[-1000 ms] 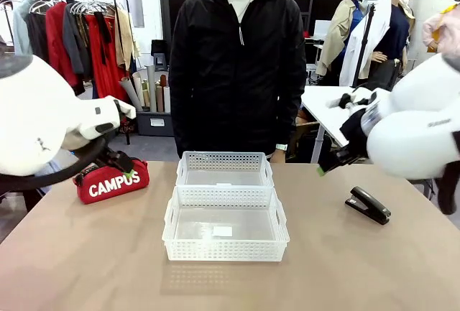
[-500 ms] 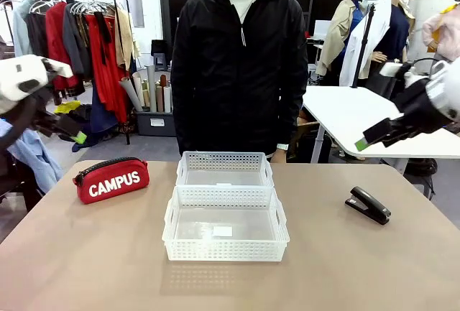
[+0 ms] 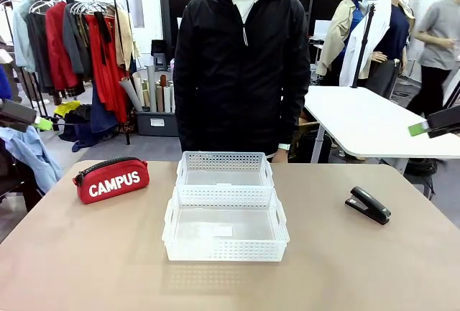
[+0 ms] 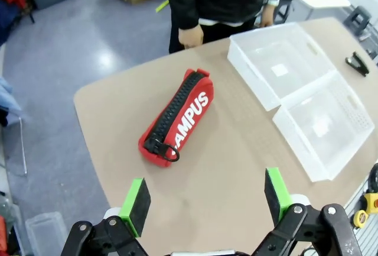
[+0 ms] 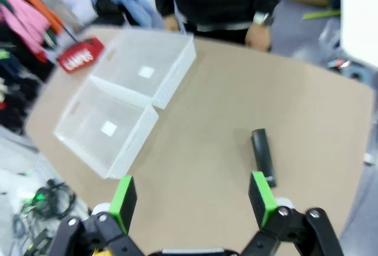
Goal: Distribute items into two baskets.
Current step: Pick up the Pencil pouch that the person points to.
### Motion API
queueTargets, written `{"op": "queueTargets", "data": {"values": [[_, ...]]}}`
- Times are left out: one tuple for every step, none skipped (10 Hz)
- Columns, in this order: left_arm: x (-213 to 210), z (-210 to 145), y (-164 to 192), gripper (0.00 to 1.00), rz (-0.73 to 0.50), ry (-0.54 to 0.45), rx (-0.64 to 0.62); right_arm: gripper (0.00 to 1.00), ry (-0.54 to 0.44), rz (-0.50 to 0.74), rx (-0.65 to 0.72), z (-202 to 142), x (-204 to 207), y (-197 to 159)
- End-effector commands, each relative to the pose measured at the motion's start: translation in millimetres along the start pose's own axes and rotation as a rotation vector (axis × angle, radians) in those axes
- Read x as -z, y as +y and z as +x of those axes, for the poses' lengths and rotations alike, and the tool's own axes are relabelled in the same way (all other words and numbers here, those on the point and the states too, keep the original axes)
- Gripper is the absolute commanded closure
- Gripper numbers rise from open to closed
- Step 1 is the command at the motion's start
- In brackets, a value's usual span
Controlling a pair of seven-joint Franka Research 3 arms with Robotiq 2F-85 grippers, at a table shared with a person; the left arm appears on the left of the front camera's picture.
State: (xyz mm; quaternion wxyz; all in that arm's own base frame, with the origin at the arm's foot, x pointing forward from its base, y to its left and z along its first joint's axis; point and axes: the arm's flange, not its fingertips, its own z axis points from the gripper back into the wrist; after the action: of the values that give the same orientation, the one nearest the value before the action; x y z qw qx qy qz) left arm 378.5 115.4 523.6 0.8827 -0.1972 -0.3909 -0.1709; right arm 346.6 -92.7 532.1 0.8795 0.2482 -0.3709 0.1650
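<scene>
left gripper (image 4: 205, 201): jaws wide apart, nothing in them, high up, off to the left of the red CAMPUS pouch (image 4: 177, 117), which lies on the table (image 3: 86, 253) left of the baskets. right gripper (image 5: 192, 200): also spread, off to the right of the black stapler (image 5: 263, 152) on the table's right side. near basket (image 3: 225, 252) and far basket (image 3: 224, 160) touch end to end, mid-table.

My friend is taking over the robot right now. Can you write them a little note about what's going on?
The left gripper is open and empty, high up, off to the left of the red pouch on the left of the table.
The right gripper is open and empty, high up, off to the right of the black stapler on the right.
The near basket and far basket sit end to end mid-table, in front of the person.
Done: nothing.
Left: both items go into baskets.
</scene>
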Motion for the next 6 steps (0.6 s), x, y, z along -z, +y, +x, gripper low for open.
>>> {"op": "queueTargets", "data": {"values": [[-18.1,-1.7,4.2,0.0,-0.012,-0.062,0.015,0.0,-0.074,0.015,-0.012,-17.6,-19.8,3.0],[-24.4,0.9,2.3,0.0,-0.01,-0.097,0.018,0.0,-0.091,0.002,-0.014,-19.0,-27.4,5.7],[-27.3,5.9,0.4,0.0,-0.002,-0.112,0.019,0.0,-0.104,0.005,-0.022,-19.3,-31.8,4.9],[-29.3,9.2,-0.1,0.0,0.011,-0.115,0.021,0.0,-0.118,0.011,-0.023,-20.1,-35.8,3.3],[-29.7,11.0,1.6,0.0,0.007,-0.114,0.022,0.0,-0.135,0.024,-0.025,-21.9,-39.6,0.8],[-28.3,11.5,3.7,0.0,0.004,-0.107,0.021,0.0,-0.138,0.03,-0.025,-23.0,-42.4,-0.8]]}}
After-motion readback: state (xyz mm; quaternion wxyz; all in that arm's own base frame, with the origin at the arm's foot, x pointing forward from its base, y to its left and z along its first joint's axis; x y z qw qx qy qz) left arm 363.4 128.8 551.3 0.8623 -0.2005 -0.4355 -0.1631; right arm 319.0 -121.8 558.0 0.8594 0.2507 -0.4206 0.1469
